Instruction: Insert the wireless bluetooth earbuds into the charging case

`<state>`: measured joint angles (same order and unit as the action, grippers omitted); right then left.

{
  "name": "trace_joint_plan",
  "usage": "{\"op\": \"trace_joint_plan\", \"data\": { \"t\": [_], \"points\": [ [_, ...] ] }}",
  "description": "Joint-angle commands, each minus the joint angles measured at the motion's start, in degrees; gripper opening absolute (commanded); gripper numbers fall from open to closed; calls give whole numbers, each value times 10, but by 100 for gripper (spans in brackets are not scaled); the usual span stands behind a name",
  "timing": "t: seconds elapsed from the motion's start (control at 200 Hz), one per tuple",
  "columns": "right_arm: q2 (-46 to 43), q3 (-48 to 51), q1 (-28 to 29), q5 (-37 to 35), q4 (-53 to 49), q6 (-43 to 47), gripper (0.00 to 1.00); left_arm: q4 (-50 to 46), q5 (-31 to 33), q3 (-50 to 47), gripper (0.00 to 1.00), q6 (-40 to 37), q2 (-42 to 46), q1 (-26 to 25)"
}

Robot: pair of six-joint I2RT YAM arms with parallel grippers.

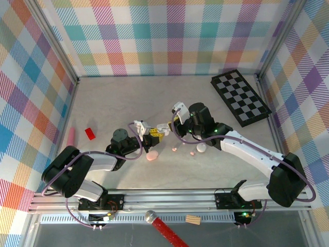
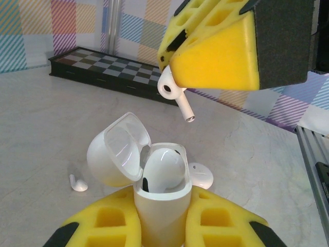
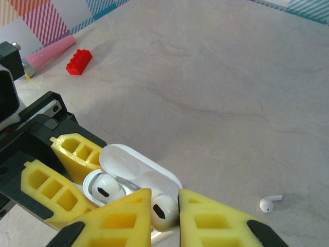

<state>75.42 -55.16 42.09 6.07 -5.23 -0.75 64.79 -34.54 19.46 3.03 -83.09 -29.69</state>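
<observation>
My left gripper (image 2: 162,201) is shut on a white charging case (image 2: 160,218), held upright with its lid (image 2: 115,149) swung open. One white earbud (image 2: 164,170) sits in the case. Just above it, my right gripper (image 3: 164,198) is shut on a second white earbud (image 3: 164,211), stem pointing down toward the open case (image 3: 141,172). In the top view both grippers (image 1: 154,135) (image 1: 168,127) meet at the table's middle. A loose white earbud (image 3: 270,202) lies on the table, and small pink buds (image 1: 175,149) (image 1: 193,153) lie nearby.
A closed pink case (image 1: 152,157) and a white case (image 1: 200,148) lie near the grippers. A chessboard (image 1: 240,96) lies at the back right. A red brick (image 1: 90,133) and a pink marker (image 1: 71,136) are at the left by the wall.
</observation>
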Motion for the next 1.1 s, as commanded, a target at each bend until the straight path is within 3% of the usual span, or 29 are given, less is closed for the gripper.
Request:
{"op": "trace_joint_plan", "data": {
  "t": [0.0, 1.095],
  "points": [
    [10, -24, 6, 12, 28, 9, 17, 27, -20, 14, 0, 5, 14, 5],
    [-2, 8, 10, 46, 20, 2, 17, -28, 7, 28, 0, 19, 65, 6]
  ]
}}
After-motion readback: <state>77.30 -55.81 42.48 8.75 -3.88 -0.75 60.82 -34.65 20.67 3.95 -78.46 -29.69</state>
